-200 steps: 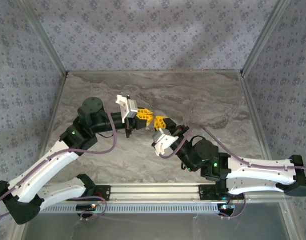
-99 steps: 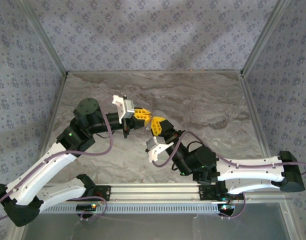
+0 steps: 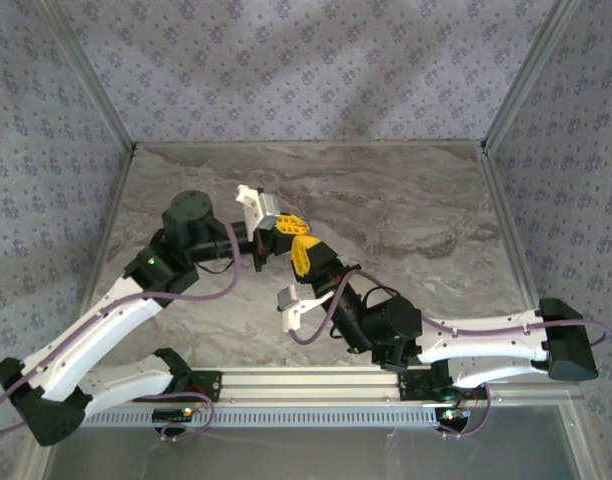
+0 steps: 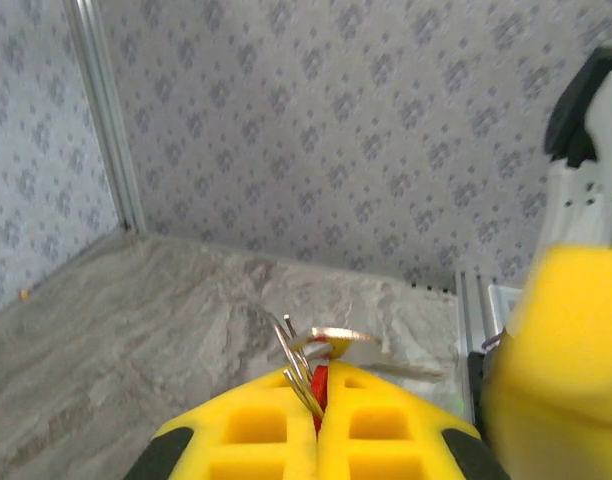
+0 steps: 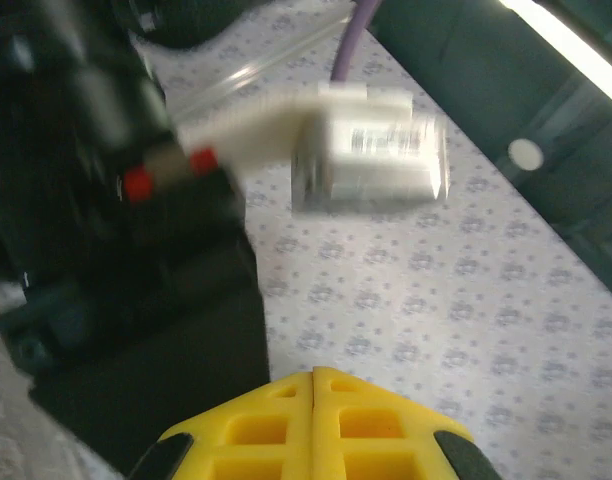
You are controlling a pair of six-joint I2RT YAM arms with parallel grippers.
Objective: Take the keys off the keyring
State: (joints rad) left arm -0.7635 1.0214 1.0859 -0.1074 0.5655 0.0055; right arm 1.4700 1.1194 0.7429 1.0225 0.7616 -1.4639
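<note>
Although both pairs of jaws are pressed together, the left gripper (image 4: 318,405) alone holds anything. It is clamped on the keyring (image 4: 319,378), whose red tag sits in the seam between the yellow pads. The wire loops stick out past the fingertips toward 12 o'clock in the left wrist view. From those loops a silvery key (image 4: 344,336) lies nearly flat, its long axis running out toward 3 o'clock. On that same side a blurred yellow finger (image 4: 561,350) of the other arm looms, near the key but apart from it. Seen from above, the right gripper (image 3: 304,256) sits just beside the left one, at about 5 o'clock from it, both held above the marbled table (image 3: 416,215). In its own wrist view the right gripper's fingertips meet with nothing between them. Judging from this, the right arm is the free one and the nearer to the key. It would need to part its jaws and close in along the blade from the 3 o'clock side.
</note>
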